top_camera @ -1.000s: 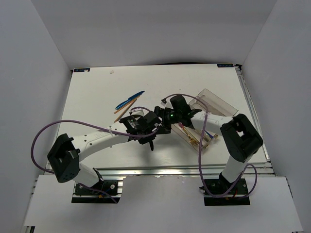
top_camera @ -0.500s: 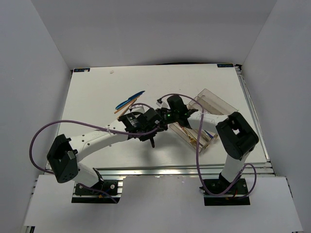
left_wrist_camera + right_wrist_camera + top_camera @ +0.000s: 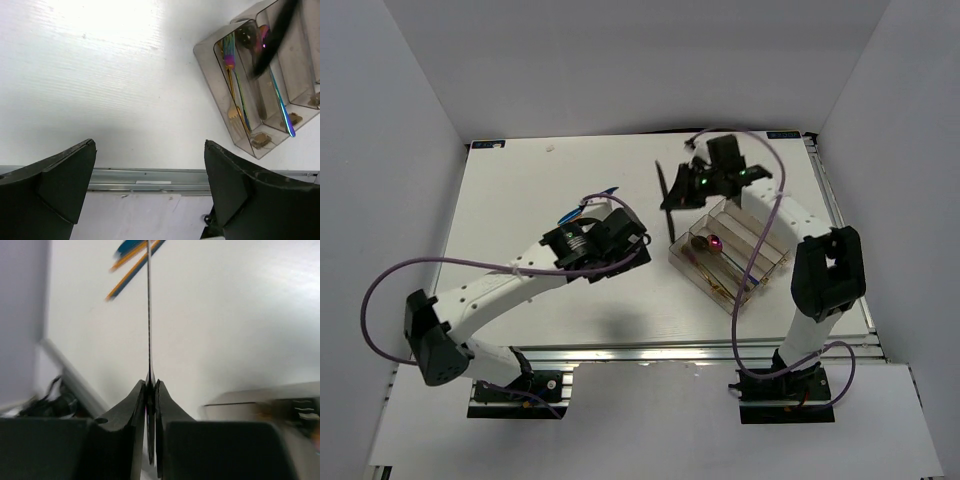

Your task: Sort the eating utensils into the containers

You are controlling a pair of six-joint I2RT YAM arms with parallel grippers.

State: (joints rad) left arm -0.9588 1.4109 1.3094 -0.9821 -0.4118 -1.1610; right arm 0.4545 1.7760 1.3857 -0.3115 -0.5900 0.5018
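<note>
My right gripper [image 3: 692, 188] [image 3: 150, 382] is shut on a slim dark utensil [image 3: 666, 203] [image 3: 149, 315]. It hangs over the table just beyond the clear tray's [image 3: 772, 262] far-left corner and shows edge-on in the right wrist view. The tray [image 3: 210, 60] holds an iridescent fork [image 3: 231, 62], a gold fork [image 3: 234, 112], an iridescent spoon and a dark spoon. My left gripper [image 3: 618, 240] [image 3: 149, 145] stands open with nothing between its fingers, left of the tray. Blue pieces [image 3: 603, 194] [image 3: 129, 247] and chopsticks [image 3: 131, 274] lie behind it, partly hidden in the top view.
The table's metal front rail [image 3: 150, 177] runs below my left gripper. A purple cable [image 3: 760, 215] loops over the tray's right side. White walls enclose the table on three sides.
Both grippers met at the table's middle. The left gripper has opened and risen. The right gripper has shut on the dark utensil and carried it toward the far side.
</note>
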